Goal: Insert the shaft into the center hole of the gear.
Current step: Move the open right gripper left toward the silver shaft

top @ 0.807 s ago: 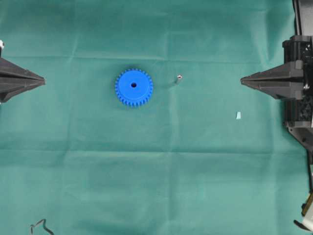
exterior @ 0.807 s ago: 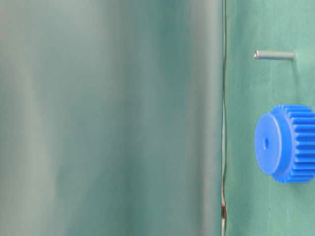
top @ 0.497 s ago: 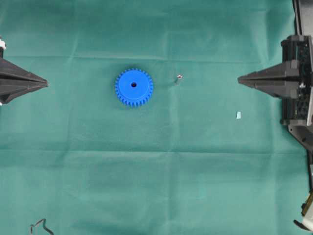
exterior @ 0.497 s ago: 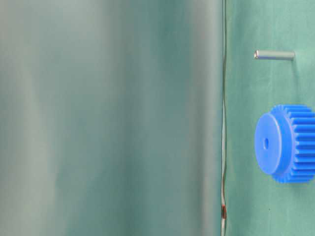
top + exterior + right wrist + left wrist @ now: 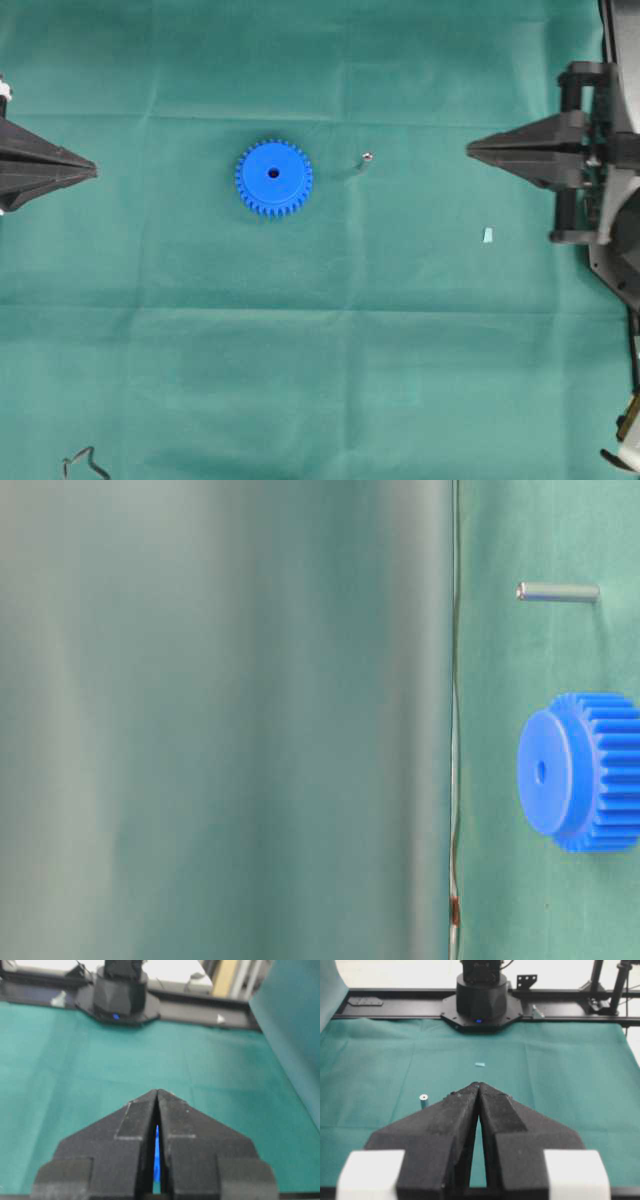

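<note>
Lying flat on the green cloth (image 5: 330, 380), the gear (image 5: 274, 178) is bright blue with little teeth all around its edge. The center hole (image 5: 273, 173) is a small dark dot in the middle of its flat face, and nothing is in it. The shaft (image 5: 366, 158) stands up on the cloth near the gear, on the side toward the right arm, and it does not touch the gear. From above it looks like a shiny dot. In the table-level view it is a thin grey pin (image 5: 558, 592) apart from the gear (image 5: 580, 772). The left gripper (image 5: 88, 170) is at the left edge of the cloth, well apart from the gear, with its two black fingers pressed together at the tips and holding nothing. The right gripper (image 5: 472, 149) is at the right side, well apart from the shaft, and its fingers are together at the tips too, holding nothing. A tiny pale blue scrap (image 5: 487, 236) lies on the cloth near the right gripper.
</note>
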Motion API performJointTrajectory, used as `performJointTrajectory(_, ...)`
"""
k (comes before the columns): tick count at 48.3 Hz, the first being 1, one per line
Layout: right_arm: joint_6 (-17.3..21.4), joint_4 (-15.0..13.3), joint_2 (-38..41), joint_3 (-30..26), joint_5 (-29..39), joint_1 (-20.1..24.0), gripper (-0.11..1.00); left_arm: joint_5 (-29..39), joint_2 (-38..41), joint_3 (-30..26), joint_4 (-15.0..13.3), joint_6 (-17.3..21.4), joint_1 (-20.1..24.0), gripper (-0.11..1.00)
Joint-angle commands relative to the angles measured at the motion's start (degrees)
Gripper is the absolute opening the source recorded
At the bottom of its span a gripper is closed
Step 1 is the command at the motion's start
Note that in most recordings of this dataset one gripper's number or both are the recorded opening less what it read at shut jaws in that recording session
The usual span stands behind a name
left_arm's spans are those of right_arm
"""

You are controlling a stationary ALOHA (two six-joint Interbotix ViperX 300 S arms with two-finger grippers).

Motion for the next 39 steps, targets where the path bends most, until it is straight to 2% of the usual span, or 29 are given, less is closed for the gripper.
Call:
performJointTrajectory(1,0.0,0.7,3.0,-1.6,-2.3,-1.3,0.13,-0.3,0.3,-1.5,0.2,0.0,-0.2,0.00)
performJointTrajectory(5,0.0,1.2,6.5,-1.7,-4.2,-2.5,0.32,-0.4,0.3,-1.5,0.2,0.0,-0.2,0.00)
performJointTrajectory(13,0.0,1.8,14.9,-2.6,-7.5,-4.2,0.81,-0.3,0.3,-1.4,0.2,0.0,-0.2,0.00)
performJointTrajectory(15,0.0,2.0,17.3,-2.8,-8.5,-4.6,0.87,-0.3,0.4,-1.4,0.2,0.0,-0.2,0.00)
performJointTrajectory(22,0.1,4.5,27.0,-3.4,-13.7,-5.9,0.81,-0.3,0.5,-1.4,0.2,0.0,-0.2,0.00)
performJointTrajectory(26,0.0,5.7,31.6,-4.0,-15.6,-6.1,0.82,-0.3,0.5,-1.4,0.2,0.0,-0.2,0.00)
performJointTrajectory(39,0.1,9.9,41.0,-4.9,-19.1,-6.1,0.81,0.4,0.5,-1.4,0.2,-0.1,-0.2,0.00)
